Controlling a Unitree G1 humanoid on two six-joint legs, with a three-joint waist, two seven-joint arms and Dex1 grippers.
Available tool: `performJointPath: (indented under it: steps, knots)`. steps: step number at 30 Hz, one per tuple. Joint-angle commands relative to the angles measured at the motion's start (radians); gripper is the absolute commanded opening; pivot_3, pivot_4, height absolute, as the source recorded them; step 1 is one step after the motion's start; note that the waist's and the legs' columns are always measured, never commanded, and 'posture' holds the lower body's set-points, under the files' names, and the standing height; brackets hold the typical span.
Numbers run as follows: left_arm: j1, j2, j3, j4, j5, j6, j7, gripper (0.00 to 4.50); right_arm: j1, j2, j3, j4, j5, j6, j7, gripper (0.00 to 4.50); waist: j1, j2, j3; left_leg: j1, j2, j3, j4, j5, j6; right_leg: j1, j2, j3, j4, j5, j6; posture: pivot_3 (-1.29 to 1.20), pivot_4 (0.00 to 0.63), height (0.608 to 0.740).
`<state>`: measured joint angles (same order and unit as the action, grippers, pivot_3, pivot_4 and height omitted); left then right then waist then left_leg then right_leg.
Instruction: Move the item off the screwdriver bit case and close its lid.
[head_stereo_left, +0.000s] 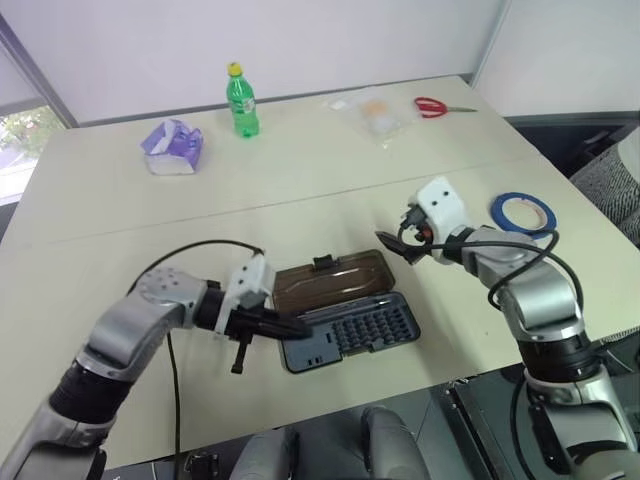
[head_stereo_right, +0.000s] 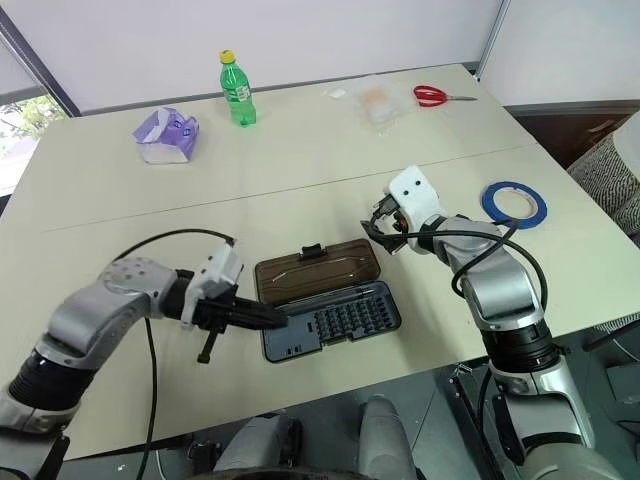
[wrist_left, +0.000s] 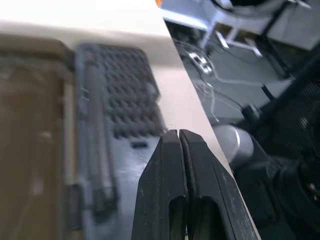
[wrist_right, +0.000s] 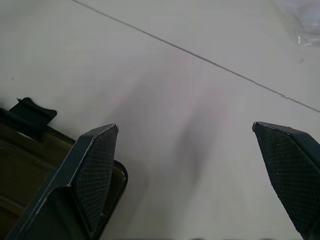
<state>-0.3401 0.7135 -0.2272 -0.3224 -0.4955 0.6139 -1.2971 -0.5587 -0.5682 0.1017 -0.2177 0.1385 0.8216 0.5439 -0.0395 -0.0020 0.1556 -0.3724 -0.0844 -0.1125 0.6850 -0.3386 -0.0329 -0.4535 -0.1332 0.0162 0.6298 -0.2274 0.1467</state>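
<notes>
The screwdriver bit case (head_stereo_left: 355, 328) lies open near the table's front edge, its dark grey tray showing rows of bits. Its brown lid (head_stereo_left: 330, 280) lies flat behind the tray, with the black latch tab (head_stereo_left: 322, 263) on the far side. The item, a blue tape ring (head_stereo_left: 522, 212), rests on the table well to the right of the case. My left gripper (head_stereo_left: 296, 327) is shut with nothing between its fingers (wrist_left: 170, 150), and its tips are over the tray's left end. My right gripper (head_stereo_left: 398, 246) is open and hovers just off the lid's right far corner (wrist_right: 30, 112).
At the back of the table stand a green bottle (head_stereo_left: 241, 100) and a purple tissue pack (head_stereo_left: 172, 147). A clear plastic bag (head_stereo_left: 375, 115) and red scissors (head_stereo_left: 440, 106) lie at the back right. The table's front edge runs just below the case.
</notes>
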Motion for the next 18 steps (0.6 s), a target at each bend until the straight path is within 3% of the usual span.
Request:
performJointPath:
  steps: [1, 9, 18]
  knots:
    - [0.014, -0.011, -0.062, 0.037, 0.064, -0.07, 0.005, 0.02, -0.045, -0.013, 0.01, 0.009, -0.015, -0.045, 0.019, 4.5, 0.0, 0.0, 0.0, 0.0, 0.0, 0.0, 0.0, 0.0, 0.0, 0.0, 0.0, 0.0, 0.0, 0.0, 0.0, 0.0, 0.15, 0.74]
    - [0.028, -0.084, -0.13, 0.248, 0.235, -0.259, 0.087, 0.02, -0.114, -0.057, 0.072, 0.095, -0.042, -0.148, 0.132, 4.5, 0.007, 0.0, 0.0, 0.001, 0.0, 0.0, 0.0, 0.0, 0.0, 0.001, 0.0, 0.0, -0.001, 0.0, 0.0, 0.0, 0.15, 0.74]
    - [0.052, -0.122, -0.138, 0.343, 0.267, -0.335, 0.11, 0.02, -0.209, -0.158, 0.219, 0.243, -0.052, -0.364, 0.499, 4.5, 0.023, 0.0, 0.0, 0.018, 0.001, 0.001, -0.002, -0.002, 0.003, 0.02, 0.001, -0.001, -0.01, 0.0, 0.0, 0.0, 0.15, 0.74]
